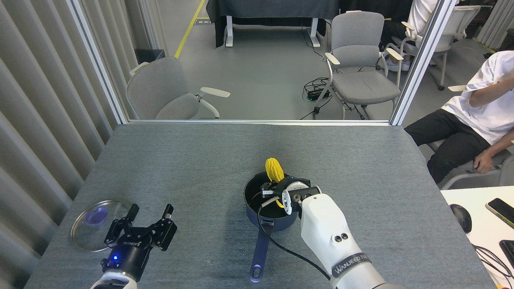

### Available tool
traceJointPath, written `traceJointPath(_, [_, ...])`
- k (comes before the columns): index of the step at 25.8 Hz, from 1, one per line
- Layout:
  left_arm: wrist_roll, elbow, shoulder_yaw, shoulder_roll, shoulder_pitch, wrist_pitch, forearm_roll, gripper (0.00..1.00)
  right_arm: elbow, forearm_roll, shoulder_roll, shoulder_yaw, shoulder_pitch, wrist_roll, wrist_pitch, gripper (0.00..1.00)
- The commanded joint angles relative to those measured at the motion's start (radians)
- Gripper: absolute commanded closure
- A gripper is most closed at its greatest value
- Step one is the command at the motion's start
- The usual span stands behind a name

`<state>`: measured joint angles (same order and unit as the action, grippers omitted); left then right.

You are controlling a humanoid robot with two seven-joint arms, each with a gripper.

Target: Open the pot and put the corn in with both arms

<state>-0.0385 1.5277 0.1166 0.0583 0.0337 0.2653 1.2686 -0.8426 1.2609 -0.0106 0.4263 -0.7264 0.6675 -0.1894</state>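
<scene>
The dark-blue pot (pixel 253 210) stands uncovered at the table's middle front, its lavender handle (pixel 259 257) pointing toward me. My right gripper (pixel 270 192) hovers over the pot's mouth, shut on the yellow corn (pixel 274 169), which sticks up tilted above the far rim. The glass lid (pixel 94 224) with its lavender knob lies flat on the table at the front left. Just right of the lid, my left gripper (pixel 149 212) is open with nothing between its fingers.
The grey table (pixel 192 160) ends at a metal frame along its far edge. Chairs stand beyond it, and a seated person (pixel 474 120) is at the right. A white side desk (pixel 482 224) with a mouse and phone adjoins the right front.
</scene>
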Motion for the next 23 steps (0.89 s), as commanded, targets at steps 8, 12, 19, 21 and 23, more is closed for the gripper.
traceJointPath(8, [0.000, 0.000, -0.003, 0.000, -0.002, 0.000, 0.000, 0.01, 0.011, 0.000, 0.001, 0.006, 0.012, 0.000, -0.001, 1.00])
traceJointPath(12, [0.000, 0.000, -0.002, 0.000, -0.005, 0.002, 0.000, 0.01, 0.027, -0.005, 0.009, 0.005, 0.012, -0.002, -0.002, 0.88])
traceJointPath(19, [-0.001, 0.002, -0.002, 0.000, -0.008, 0.002, 0.000, 0.01, 0.027, -0.006, 0.009, 0.005, 0.010, -0.005, -0.005, 0.37])
traceJointPath(21, [-0.001, 0.002, -0.002, 0.000, -0.008, 0.002, 0.000, 0.01, 0.027, -0.006, 0.009, 0.005, 0.012, -0.006, -0.005, 0.14])
traceJointPath(23, [-0.003, 0.002, -0.002, 0.000, -0.009, 0.002, 0.000, 0.01, 0.027, -0.011, 0.011, 0.003, 0.012, -0.008, -0.019, 0.01])
